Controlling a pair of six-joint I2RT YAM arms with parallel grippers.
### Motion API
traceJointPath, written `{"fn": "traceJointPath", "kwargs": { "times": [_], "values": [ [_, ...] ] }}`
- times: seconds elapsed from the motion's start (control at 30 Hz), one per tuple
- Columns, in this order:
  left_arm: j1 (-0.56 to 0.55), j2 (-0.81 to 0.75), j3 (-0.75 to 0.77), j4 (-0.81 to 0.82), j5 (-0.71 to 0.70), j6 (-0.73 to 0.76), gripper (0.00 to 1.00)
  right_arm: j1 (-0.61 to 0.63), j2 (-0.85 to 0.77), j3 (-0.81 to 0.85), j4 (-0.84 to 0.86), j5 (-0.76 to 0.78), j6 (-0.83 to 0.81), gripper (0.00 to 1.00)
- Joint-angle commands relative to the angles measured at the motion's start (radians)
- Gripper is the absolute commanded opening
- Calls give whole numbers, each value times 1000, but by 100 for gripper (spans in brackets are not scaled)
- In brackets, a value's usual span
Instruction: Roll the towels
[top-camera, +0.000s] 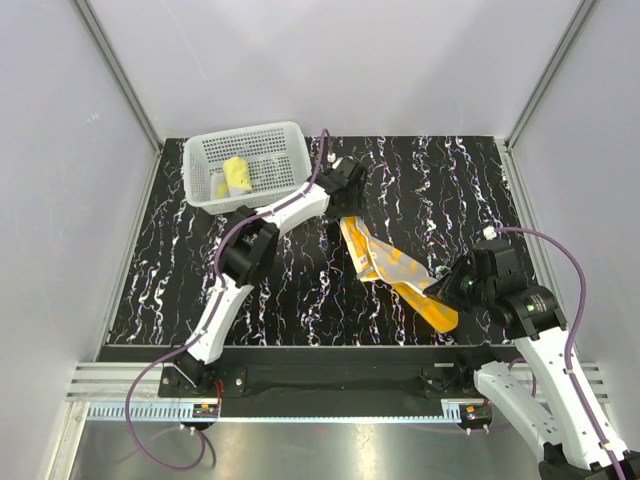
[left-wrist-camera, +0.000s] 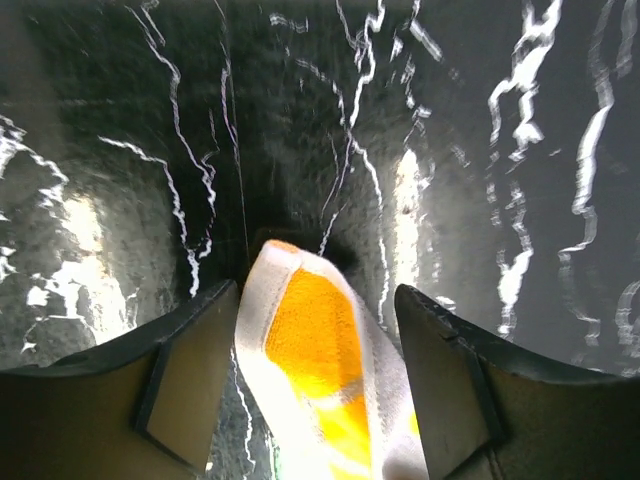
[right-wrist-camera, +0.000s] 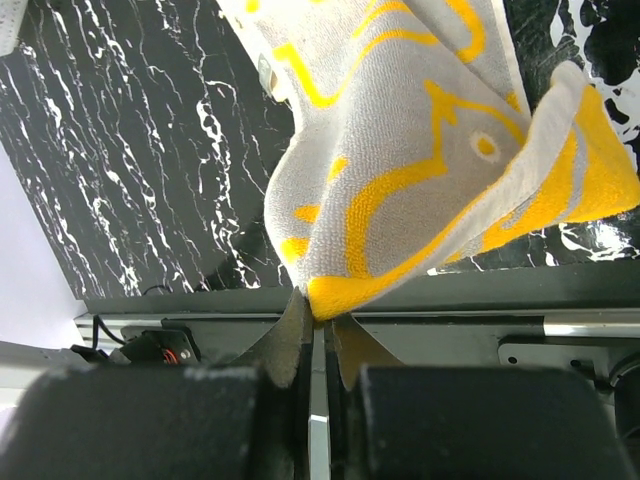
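1. The orange towel (top-camera: 395, 268) lies slantwise on the black, white-veined counter (top-camera: 450, 180). It runs from the middle of the counter towards the near right corner, with one arm at each end.
2. The right pincer (right-wrist-camera: 320, 312) is pressed together on the near edge of that towel, pinching a fold of cloth right at its tips. In the right wrist view the towel rises from the grip and opens out above it. Its paler back faces the camera with orange line marks, and a bright orange border curls over at the right.
3. The left pincer (left-wrist-camera: 315, 295) is spread, its fingers (left-wrist-camera: 190, 385) standing one on each side of the towel's far end. In the left wrist view that end is a rounded, pale-edged tip with an orange middle lying on the counter between the fingers. Both fingers are just beside the cloth, and neither visibly squeezes it.
4. In the top view the left arm reaches across from the near left, past the basket's right corner, with its wrist above the towel's far tip.
5. The pale yellow towel (top-camera: 237, 177) sits in the white mesh basket (top-camera: 275, 135) at the far left of the counter, well apart from the orange one. It is a small bundle towards the basket's left half.
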Motion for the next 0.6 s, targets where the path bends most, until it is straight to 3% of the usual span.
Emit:
{"fn": "traceJointPath", "kwargs": {
  "times": [0.0, 0.1, 0.17, 0.27, 0.37, 0.57],
  "values": [
    [-26, 27, 78, -55, -62, 70, 69, 5, -8, -11, 13, -22, -1, 0],
    [-34, 51, 122, -84, -78, 84, 59, 5, -8, -17, 19, -23, 0, 0],
    [-35, 56, 126, -86, -81, 87, 42, 5, -8, -17, 18, -20, -1, 0],
    [-35, 53, 127, -90, -96, 91, 29, 5, -13, -17, 16, -16, -1, 0],
    [-34, 39, 124, -101, -112, 104, 2, 6, -14, -24, 16, -17, -1, 0],
    [-25, -79, 80, -130, -147, 144, 0, 6, 36, 13, 45, 2, -4, 0]
  ]
}}
